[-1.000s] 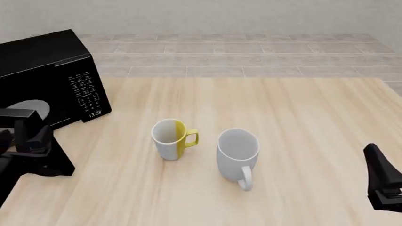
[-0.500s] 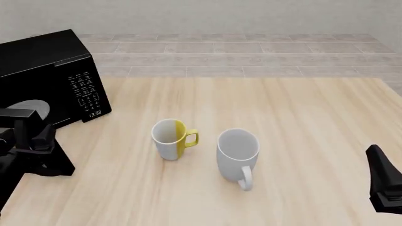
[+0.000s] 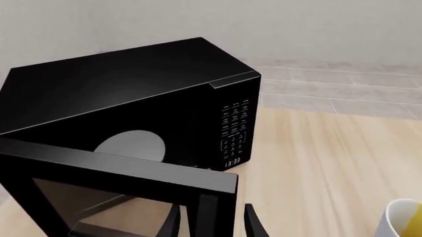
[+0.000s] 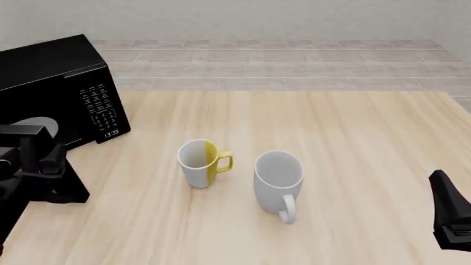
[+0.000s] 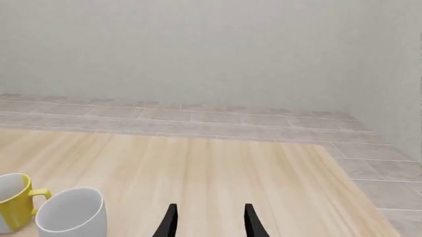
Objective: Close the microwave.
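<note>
The microwave (image 4: 63, 83) is a large glossy black box at the table's far left, with a white-marked keypad (image 4: 99, 105) and a clock reading 13:33. Its door (image 3: 118, 190) hangs open toward me, and the round turntable (image 3: 132, 145) shows inside. My left gripper (image 3: 212, 224) is open, with one finger on each side of the door's free edge. In the front view my left gripper (image 4: 41, 153) sits low at the left edge. My right gripper (image 5: 209, 224) is open and empty, and in the front view it (image 4: 444, 193) is at the near right, far from the microwave.
A yellow-and-white mug (image 4: 200, 161) and a larger white mug (image 4: 279, 175) stand mid-table, right of the microwave. Both show in the right wrist view (image 5: 12, 202) (image 5: 71, 212). The table's (image 4: 353, 127) far edge meets a tiled floor.
My left gripper and the door's free edge have shifted slightly right and away from me. My right gripper has dropped a little. The mugs have not moved.
</note>
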Robot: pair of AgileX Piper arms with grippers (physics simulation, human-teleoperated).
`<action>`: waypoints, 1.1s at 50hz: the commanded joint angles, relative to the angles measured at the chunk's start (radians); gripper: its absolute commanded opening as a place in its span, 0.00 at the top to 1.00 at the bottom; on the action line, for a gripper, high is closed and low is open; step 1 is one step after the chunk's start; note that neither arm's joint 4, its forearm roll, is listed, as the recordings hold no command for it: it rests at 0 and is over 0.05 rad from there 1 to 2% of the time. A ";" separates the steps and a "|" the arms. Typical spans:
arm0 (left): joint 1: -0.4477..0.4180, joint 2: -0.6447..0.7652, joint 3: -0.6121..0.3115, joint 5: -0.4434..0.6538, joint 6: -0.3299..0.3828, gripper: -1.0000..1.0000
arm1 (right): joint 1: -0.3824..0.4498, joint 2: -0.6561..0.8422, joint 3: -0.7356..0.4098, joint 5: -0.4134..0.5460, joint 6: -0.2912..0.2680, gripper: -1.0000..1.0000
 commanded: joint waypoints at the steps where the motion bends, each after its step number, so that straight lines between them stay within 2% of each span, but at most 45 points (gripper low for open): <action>1: -0.016 0.065 -0.052 0.008 0.011 0.00 | 0.000 -0.001 0.000 0.000 -0.002 0.00; 45: -0.021 0.110 -0.135 0.050 0.035 0.00 | 0.002 -0.001 -0.006 0.003 -0.004 0.00; 55: -0.010 0.150 -0.146 0.024 0.046 0.00 | 0.004 -0.001 -0.004 -0.001 -0.009 0.00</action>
